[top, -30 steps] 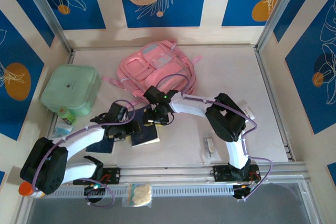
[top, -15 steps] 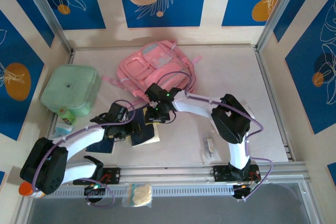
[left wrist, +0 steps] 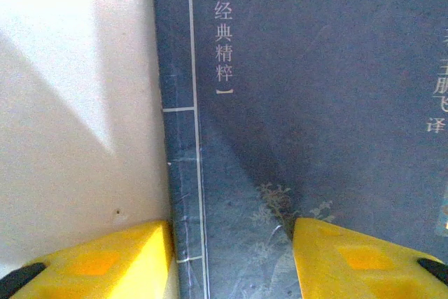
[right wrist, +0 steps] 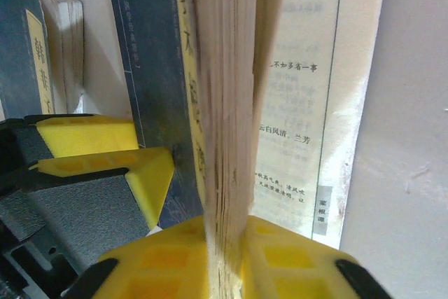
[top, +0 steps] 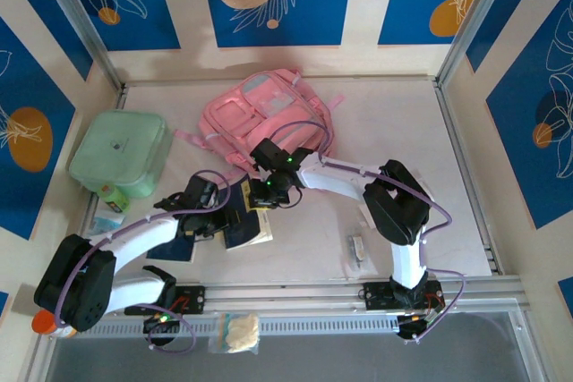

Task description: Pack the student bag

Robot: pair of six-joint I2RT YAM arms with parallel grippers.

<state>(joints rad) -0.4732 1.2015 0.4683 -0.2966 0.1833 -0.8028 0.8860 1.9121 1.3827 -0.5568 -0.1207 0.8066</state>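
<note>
The pink student bag (top: 269,112) lies at the back middle of the table. In front of it are dark blue books (top: 249,228). My right gripper (top: 262,196) is shut on the cream page block (right wrist: 224,103) of one book, its yellow fingers (right wrist: 301,257) pinching the pages edge-on, and a printed white page (right wrist: 301,103) lies open to the right. My left gripper (top: 209,214) stands open over a dark blue book cover (left wrist: 315,103). One yellow finger (left wrist: 105,260) sits beside the spine and the other rests on the cover. The left gripper's fingers (right wrist: 105,148) sit just left of the pinched pages.
A mint-green soft case (top: 121,154) sits at the left with a green bottle (top: 115,196) in front of it. A small white object (top: 356,250) lies at the front right. A clear packet (top: 235,332) rests on the front rail.
My right gripper has closed onto the book's pages. The left gripper has stayed in place over its book.
</note>
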